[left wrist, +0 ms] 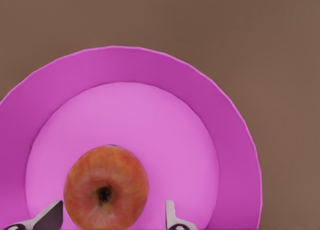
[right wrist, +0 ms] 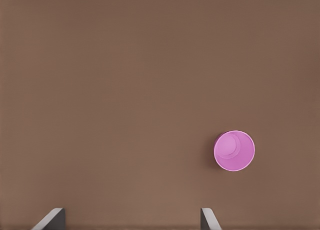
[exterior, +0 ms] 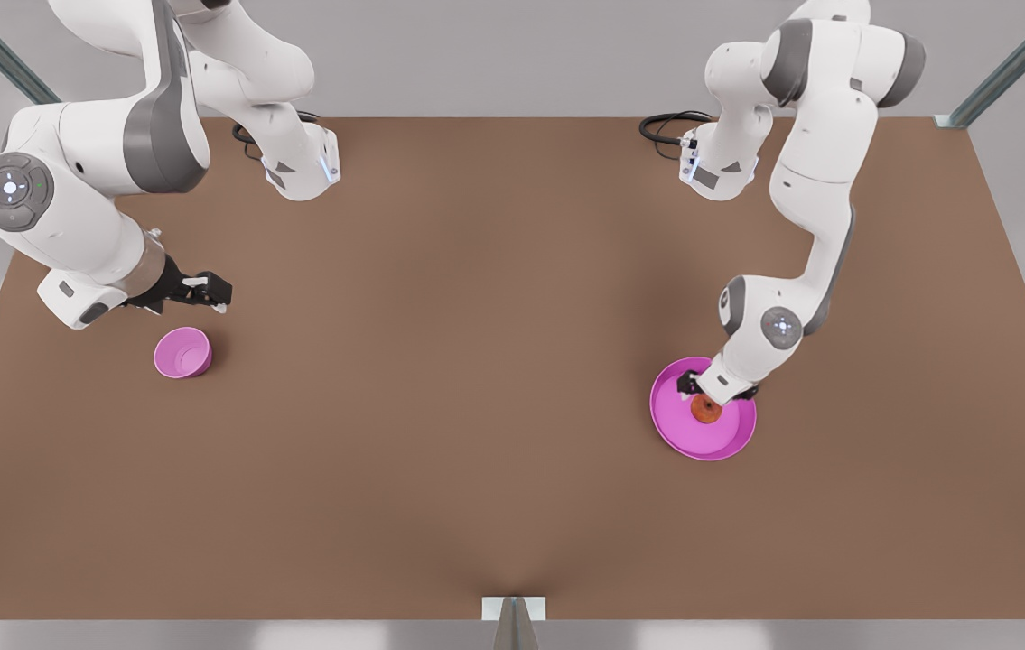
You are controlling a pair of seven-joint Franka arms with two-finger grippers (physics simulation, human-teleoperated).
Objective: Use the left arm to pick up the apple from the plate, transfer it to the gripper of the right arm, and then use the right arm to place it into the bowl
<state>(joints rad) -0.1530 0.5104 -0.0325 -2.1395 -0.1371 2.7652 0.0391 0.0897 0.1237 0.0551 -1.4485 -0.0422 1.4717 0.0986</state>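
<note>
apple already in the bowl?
No. In the front view the apple sits on the plate under the left gripper, while the bowl near the right gripper is empty.

Simulated robot test cell, not a home or kitchen. Broad, bare brown tabletop (exterior: 476, 379) under flat, even light, backed by plain grey walls. Slanted metal frame struts (exterior: 1013, 63) at the far corners, a small metal bracket (exterior: 513, 609) at the near edge. Two white and grey jointed arms bolted at the far side, black cables (exterior: 667, 126) coiled by their bases. Smooth, rendered surfaces throughout, without wear or clutter.
</note>
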